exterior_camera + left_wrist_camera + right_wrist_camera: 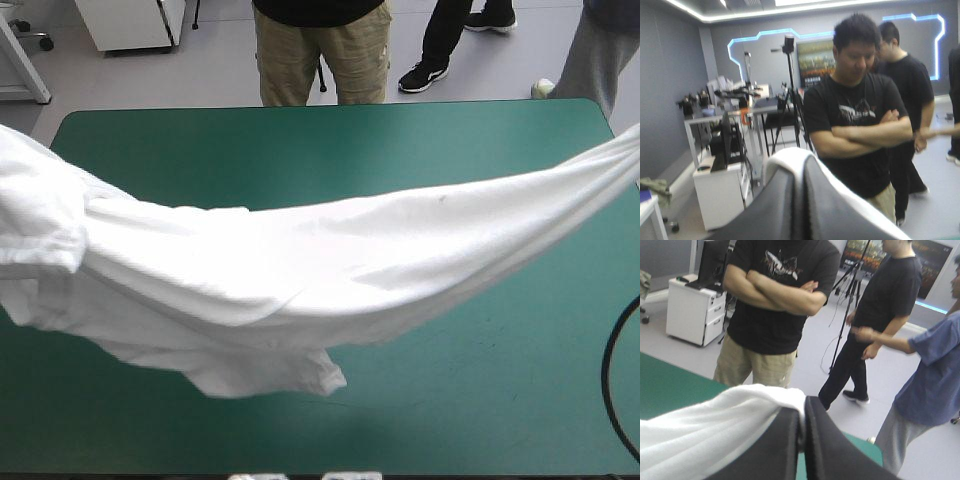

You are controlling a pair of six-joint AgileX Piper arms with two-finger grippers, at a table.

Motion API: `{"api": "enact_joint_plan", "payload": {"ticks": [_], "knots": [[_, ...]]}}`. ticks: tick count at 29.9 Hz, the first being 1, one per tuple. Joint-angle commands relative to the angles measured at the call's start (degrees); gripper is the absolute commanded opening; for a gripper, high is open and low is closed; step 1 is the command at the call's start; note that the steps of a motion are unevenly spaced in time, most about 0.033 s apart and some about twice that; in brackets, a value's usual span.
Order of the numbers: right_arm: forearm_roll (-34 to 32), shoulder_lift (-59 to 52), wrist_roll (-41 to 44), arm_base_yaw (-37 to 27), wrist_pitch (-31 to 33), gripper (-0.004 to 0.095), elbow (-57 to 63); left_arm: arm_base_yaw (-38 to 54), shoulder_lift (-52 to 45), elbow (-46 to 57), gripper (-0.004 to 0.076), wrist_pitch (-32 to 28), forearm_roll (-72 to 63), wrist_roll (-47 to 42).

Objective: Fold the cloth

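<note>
Above the table (330,150), the T-shirt (300,270) hangs lifted and stretched as one long white band, running from beyond the table's left edge to beyond its right edge. Its middle sags in a shallow curve toward the teal-green cover. A crumpled fold with a hem droops lowest over the table's near left part, and whether it touches the cover cannot be told. Toward the table's left side the cloth is broad and bunched. Toward the right side it narrows into a taut strip that climbs away from the cover.

The left gripper (800,167) sits high over the table, looking level across its far edge. Its black fingers (770,210) are pressed all but together, with a white edge of the T-shirt pinched between them and draped over their tips. The right gripper (801,407) is likewise clamped on the T-shirt, and the cloth falls away from it toward the table's middle.
</note>
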Motion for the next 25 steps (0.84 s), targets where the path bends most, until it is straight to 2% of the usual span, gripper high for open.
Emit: {"api": "enact_joint_plan", "payload": {"ticks": [1, 7, 10, 13, 18, 22, 25], "knots": [[1.4, 2.3, 0.3, -0.4, -1.9, 0.0, 3.7, -0.2, 0.9, 8.0, -0.0009, -2.8, 0.3, -0.3], [6.5, 8.4, 0.3, -0.4, -4.2, 0.0, 17.3, -0.2, 3.3, 29.3, -0.0009, -4.9, 0.3, -0.5], [6.7, 13.1, 0.3, -0.4, -8.0, 0.0, 24.0, -0.2, 6.3, 38.9, -0.0009, -10.5, -0.3, -2.1], [5.4, 19.3, 0.3, -0.4, -15.2, 0.0, 28.1, -0.2, 10.6, 45.7, -0.0009, -17.0, -1.5, -2.9], [3.5, 31.0, 0.3, -1.6, -26.9, 0.0, 28.2, -0.2, 21.1, 47.0, -0.0009, -26.2, -1.9, -3.8], [3.4, 39.1, 1.6, -4.9, -33.4, 0.0, 25.4, -0.2, 28.3, 45.0, -0.0009, -33.7, -0.9, -6.4], [3.6, 44.6, 1.6, -7.3, -36.0, 0.0, 22.4, -0.2, 32.9, 42.8, -0.0009, -36.7, -0.9, -6.6]]}}
